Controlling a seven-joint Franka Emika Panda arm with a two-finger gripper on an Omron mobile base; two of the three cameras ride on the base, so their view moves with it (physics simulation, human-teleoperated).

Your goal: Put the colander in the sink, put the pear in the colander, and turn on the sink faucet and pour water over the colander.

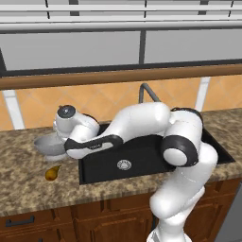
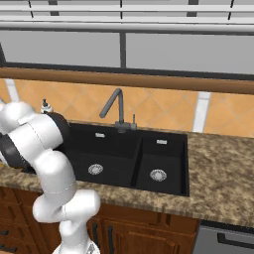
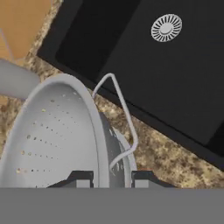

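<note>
The light grey perforated colander (image 3: 52, 135) is on the granite counter just left of the sink (image 1: 137, 158), also seen as colander (image 1: 46, 144). My gripper (image 3: 112, 178) is shut on the colander's right rim, one finger inside the bowl and one outside by its wire handle. In the left base view the gripper (image 1: 57, 138) reaches down onto the bowl's right edge. The yellow-brown pear (image 1: 52, 173) lies on the counter in front of the colander. The black double sink (image 2: 129, 154) has the dark faucet (image 2: 116, 106) standing behind it, spout over the wide basin.
A white soap bottle (image 2: 45, 105) stands at the sink's back left corner. Granite counter (image 2: 223, 178) stretches to the right of the sink. My arm stretches across the wide basin, whose silver drain (image 3: 166, 27) lies just beyond the colander.
</note>
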